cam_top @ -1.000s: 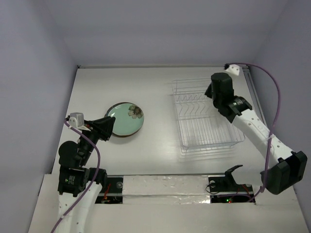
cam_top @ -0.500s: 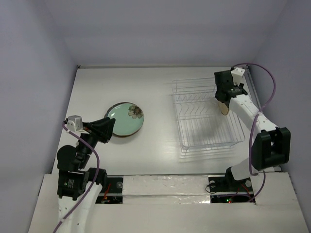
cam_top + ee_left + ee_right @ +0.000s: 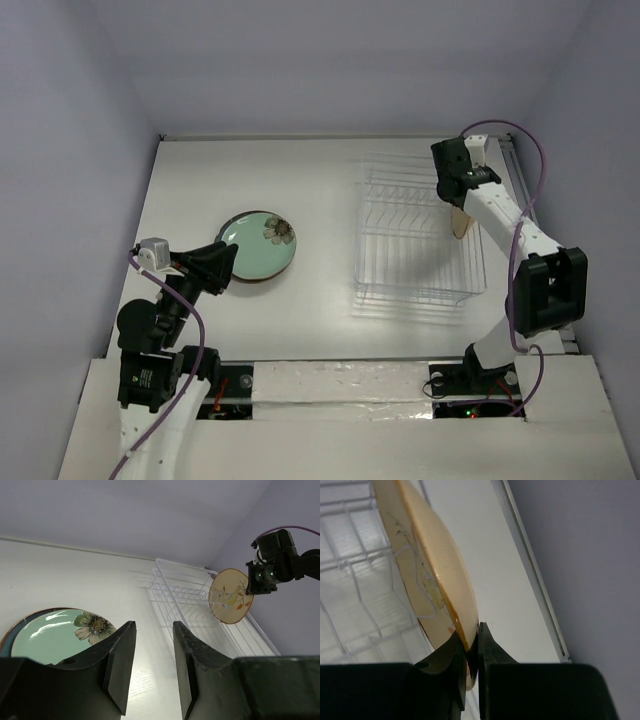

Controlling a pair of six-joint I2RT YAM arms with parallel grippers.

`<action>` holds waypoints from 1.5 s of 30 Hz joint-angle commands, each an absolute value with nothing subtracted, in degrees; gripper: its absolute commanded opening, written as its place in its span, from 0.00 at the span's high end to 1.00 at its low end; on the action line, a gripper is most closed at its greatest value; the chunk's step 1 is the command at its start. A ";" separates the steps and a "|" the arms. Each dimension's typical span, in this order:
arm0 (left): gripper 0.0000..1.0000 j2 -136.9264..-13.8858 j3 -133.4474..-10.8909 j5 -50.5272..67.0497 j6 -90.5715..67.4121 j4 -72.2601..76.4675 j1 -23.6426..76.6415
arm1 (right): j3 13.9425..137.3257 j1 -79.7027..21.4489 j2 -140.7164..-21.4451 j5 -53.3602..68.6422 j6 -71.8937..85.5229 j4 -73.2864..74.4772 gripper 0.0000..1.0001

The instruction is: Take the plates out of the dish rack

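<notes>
My right gripper [image 3: 455, 190] is shut on the rim of the tan leaf-sprig plate [image 3: 461, 222], held on edge above the right side of the dish rack [image 3: 415, 260]. In the right wrist view the gripper [image 3: 470, 637] pinches the plate [image 3: 435, 565], and a rack wire [image 3: 415, 587] crosses its face. The left wrist view shows the tan plate [image 3: 230, 596] over the rack [image 3: 185, 595]. The mint green flower plate [image 3: 258, 245] lies flat on the table at left, on top of darker plates. My left gripper [image 3: 215, 265] is open and empty beside it, as its own view shows [image 3: 152, 625]. No other plates show in the rack.
The mint plate [image 3: 55, 635] sits right of my left fingers. Walls enclose the table on the left, back and right. A raised white rail [image 3: 535, 575] runs along the table's right edge near the rack.
My right gripper has risen slightly with the tan plate. The rack has shifted left and looks blurred, moving with the plate. The left arm has barely moved.
</notes>
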State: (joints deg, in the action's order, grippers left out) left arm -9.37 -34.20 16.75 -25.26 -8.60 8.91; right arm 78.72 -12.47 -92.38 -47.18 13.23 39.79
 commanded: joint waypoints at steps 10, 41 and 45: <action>0.67 -9.67 -33.93 18.72 -24.35 -4.92 7.65 | 87.97 -12.22 -81.92 -49.30 9.51 38.05 1.00; 0.66 -9.84 -33.75 18.90 -24.52 -5.01 7.65 | 87.63 -24.08 -91.78 -60.22 -1.06 29.29 1.00; 0.66 -9.93 -33.75 19.07 -24.61 -4.83 7.65 | 90.08 -24.08 -89.57 -66.06 -0.09 31.46 1.00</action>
